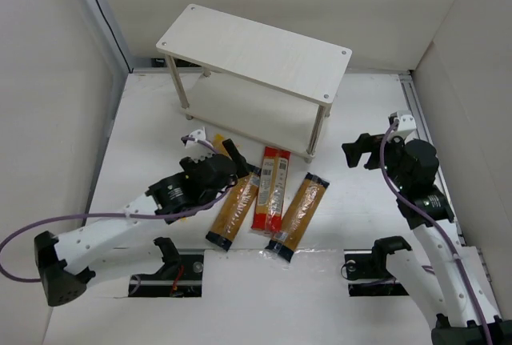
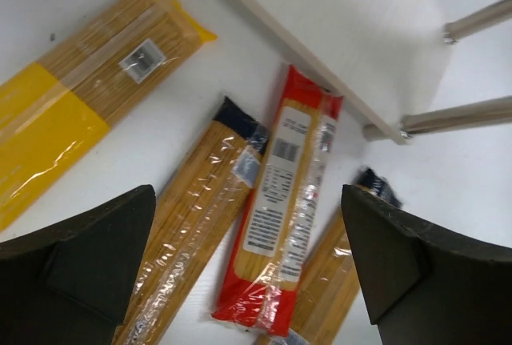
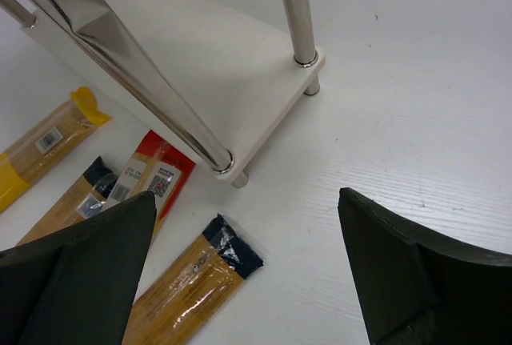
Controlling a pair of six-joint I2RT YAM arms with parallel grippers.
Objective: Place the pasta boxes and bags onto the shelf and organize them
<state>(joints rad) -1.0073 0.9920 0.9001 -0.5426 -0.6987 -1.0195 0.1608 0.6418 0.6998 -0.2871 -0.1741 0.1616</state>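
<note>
Hovering over the packs, the left gripper (image 1: 228, 157) (image 2: 248, 257) is seen with its jaws spread wide and nothing held between them. Directly under the gap, the red-and-orange pack (image 1: 272, 190) (image 2: 284, 201) is laid flat on the tabletop (image 1: 360, 225). A clear spaghetti bag (image 1: 234, 210) (image 2: 196, 225) is found just beside it, toward this gripper's left finger. A second clear spaghetti bag (image 1: 300, 213) (image 2: 330, 285) is partly hidden by the right finger. The yellow bag (image 2: 72, 97) is placed ahead and to the left of the gripper, apart from the other three. The shelf (image 1: 256, 49) (image 2: 344, 33) is stood ahead and to the right. The right gripper (image 1: 360, 151) (image 3: 248, 257) is likewise held open and empty above the tabletop. A corner leg of the shelf is seen just ahead of it, and the dark end of the second clear spaghetti bag is seen near its left finger.
</note>
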